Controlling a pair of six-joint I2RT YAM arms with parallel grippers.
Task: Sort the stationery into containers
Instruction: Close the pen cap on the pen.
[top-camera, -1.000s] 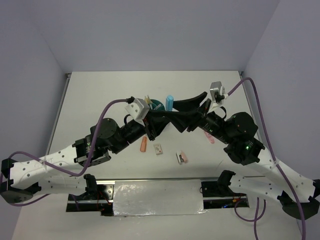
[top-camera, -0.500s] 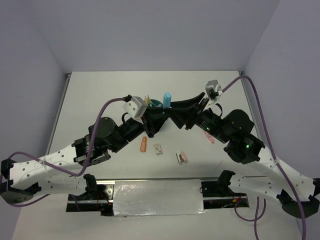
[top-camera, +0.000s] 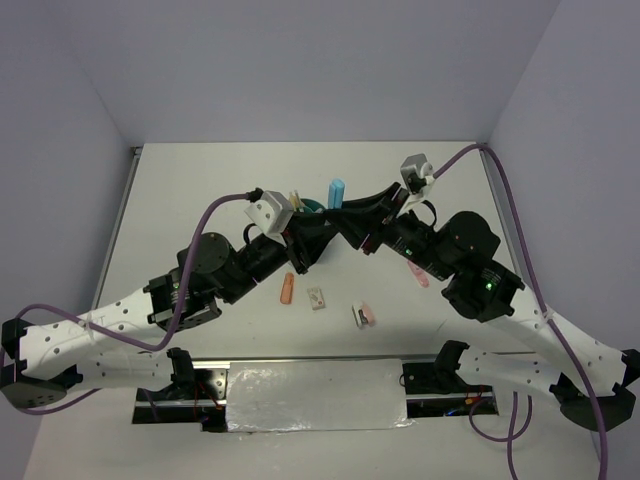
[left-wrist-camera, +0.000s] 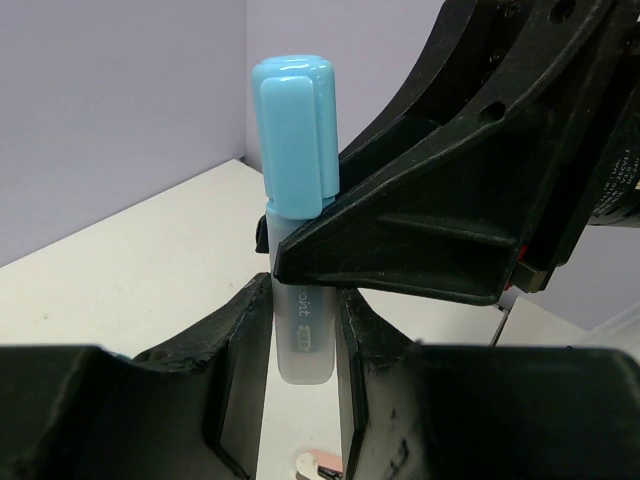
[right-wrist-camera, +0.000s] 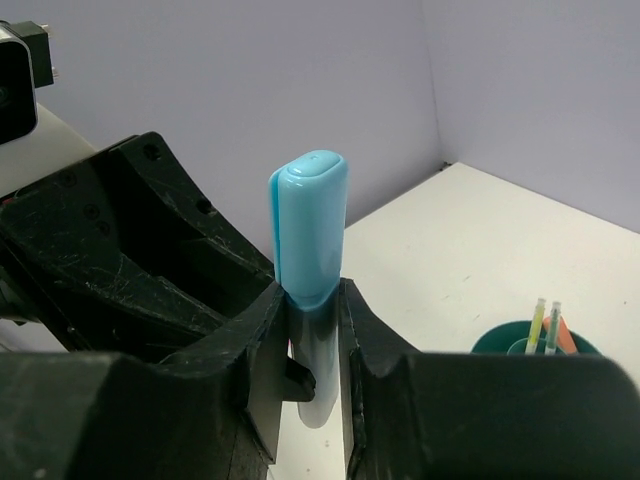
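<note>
One blue marker (left-wrist-camera: 295, 150), left claw (left-wrist-camera: 300, 310), right claw (right-wrist-camera: 312, 310) gripping

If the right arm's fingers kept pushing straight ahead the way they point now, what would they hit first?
The light-blue marker stands between the fingers of the right gripper. Going on, they would most likely run into the left gripper, which holds the same marker just beyond.

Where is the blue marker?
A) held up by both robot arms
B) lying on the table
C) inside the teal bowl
A: the light-blue marker stands upright, pinched in the jaws of both the left gripper and the right gripper.
</note>
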